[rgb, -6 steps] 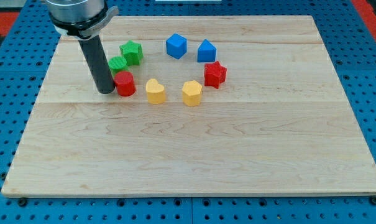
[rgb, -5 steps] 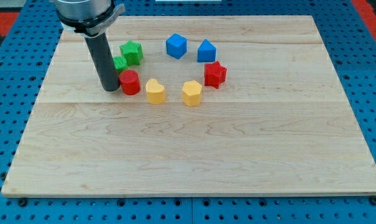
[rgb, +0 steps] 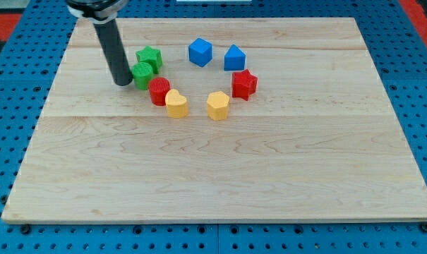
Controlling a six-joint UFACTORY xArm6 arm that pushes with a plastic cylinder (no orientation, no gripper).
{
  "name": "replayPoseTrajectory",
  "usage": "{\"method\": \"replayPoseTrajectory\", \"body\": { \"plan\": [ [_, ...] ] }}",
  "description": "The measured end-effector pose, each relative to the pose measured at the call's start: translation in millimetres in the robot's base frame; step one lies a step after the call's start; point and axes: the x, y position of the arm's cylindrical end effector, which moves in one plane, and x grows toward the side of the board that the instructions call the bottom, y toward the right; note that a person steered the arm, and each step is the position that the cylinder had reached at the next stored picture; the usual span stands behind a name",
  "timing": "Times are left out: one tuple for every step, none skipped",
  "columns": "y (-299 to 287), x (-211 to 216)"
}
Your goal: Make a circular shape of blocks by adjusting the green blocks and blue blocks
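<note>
My tip (rgb: 122,82) rests on the board at the view's upper left, touching the left side of a green cylinder-like block (rgb: 142,75). A green star block (rgb: 150,57) sits just above and right of it. A red cylinder (rgb: 159,91) lies below right of the green block, touching a yellow heart block (rgb: 176,104). A yellow hexagon-like block (rgb: 217,105), a red star block (rgb: 244,84), a blue block with a peaked top (rgb: 234,57) and a blue cube (rgb: 200,51) complete a rough ring.
The wooden board (rgb: 220,169) lies on a blue pegboard table (rgb: 418,63). The arm's rod rises from the tip toward the view's top left.
My tip moved toward the view's top from beside the red cylinder to beside the lower green block. The red cylinder shifted right, against the yellow heart. The green block is now fully uncovered.
</note>
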Motion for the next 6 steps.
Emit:
{"method": "replayPoseTrajectory", "body": {
  "plan": [
    [6,0],
    [-29,-9],
    [-55,-31],
    [-67,-54],
    [-59,-58],
    [-46,-59]
  ]
}}
